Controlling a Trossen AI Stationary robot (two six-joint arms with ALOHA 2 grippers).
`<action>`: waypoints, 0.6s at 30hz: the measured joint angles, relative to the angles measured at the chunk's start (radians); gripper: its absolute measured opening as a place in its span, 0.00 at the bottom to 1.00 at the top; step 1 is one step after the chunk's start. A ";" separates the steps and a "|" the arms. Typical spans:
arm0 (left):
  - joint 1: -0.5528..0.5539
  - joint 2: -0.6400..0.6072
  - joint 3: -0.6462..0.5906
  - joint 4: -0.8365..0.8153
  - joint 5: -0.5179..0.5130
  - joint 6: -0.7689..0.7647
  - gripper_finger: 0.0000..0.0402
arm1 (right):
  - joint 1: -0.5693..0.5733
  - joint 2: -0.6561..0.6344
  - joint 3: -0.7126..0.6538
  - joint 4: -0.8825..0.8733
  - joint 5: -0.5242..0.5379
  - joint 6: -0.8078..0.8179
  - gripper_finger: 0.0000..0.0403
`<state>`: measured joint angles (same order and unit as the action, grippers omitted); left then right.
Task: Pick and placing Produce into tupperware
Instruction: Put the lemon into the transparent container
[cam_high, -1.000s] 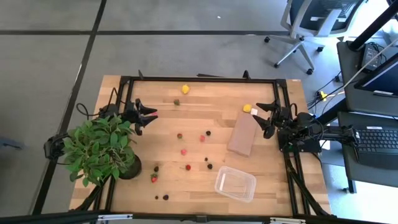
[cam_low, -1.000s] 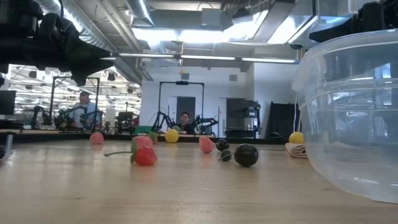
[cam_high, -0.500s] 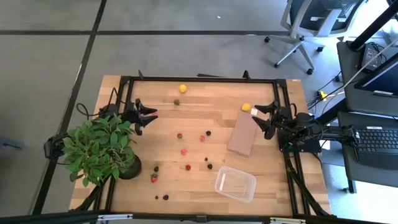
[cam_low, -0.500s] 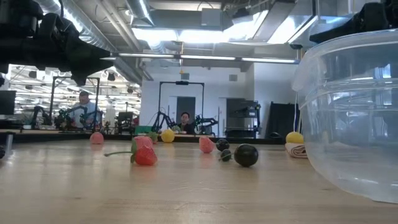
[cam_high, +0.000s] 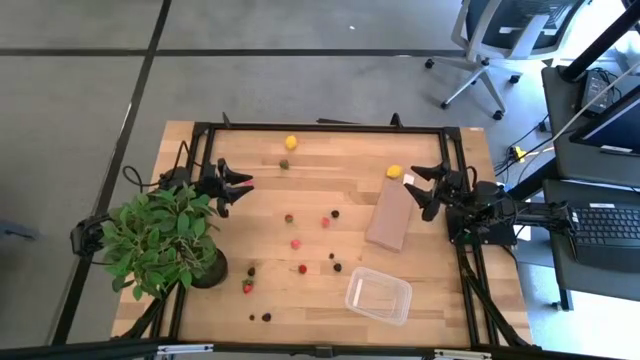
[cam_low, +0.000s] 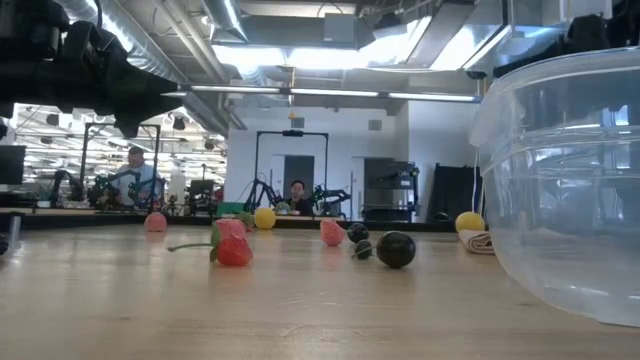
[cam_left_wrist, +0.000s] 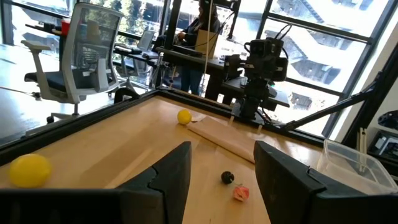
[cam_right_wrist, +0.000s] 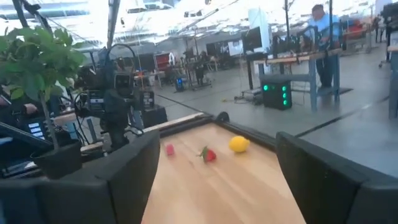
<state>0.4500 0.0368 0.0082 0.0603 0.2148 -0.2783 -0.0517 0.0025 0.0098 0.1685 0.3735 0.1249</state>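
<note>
The produce lies scattered on the wooden table: red strawberries, dark blackberries and two yellow lemons. The clear tupperware stands near the front right with nothing in it; it fills the right of the low view. My left gripper hovers open at the table's left side, pointing level toward the middle. My right gripper hovers open at the right side, beside the near lemon. In both wrist views the fingers stand apart with nothing between them.
A flat brown block lies between my right gripper and the fruit. A leafy potted plant stands at the front left. A black frame runs along the table's edges. People sit at desks in the room behind.
Both lemons have rolled a short way toward the table's left edge. No gripper touches them.
</note>
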 joint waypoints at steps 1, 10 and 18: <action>0.000 0.000 0.000 0.000 -0.010 0.000 0.41 | 0.000 0.000 0.005 0.001 0.000 0.000 0.80; 0.000 0.000 0.000 0.000 -0.276 0.000 0.41 | 0.000 0.000 0.067 -0.006 -0.045 -0.043 0.86; 0.000 0.000 0.000 0.005 -0.362 -0.001 0.41 | 0.000 0.111 0.260 -0.138 -0.045 -0.104 0.86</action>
<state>0.4503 0.0368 0.0082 0.0656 -0.1471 -0.2790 -0.0521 0.1131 0.2694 0.0302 0.3283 0.0204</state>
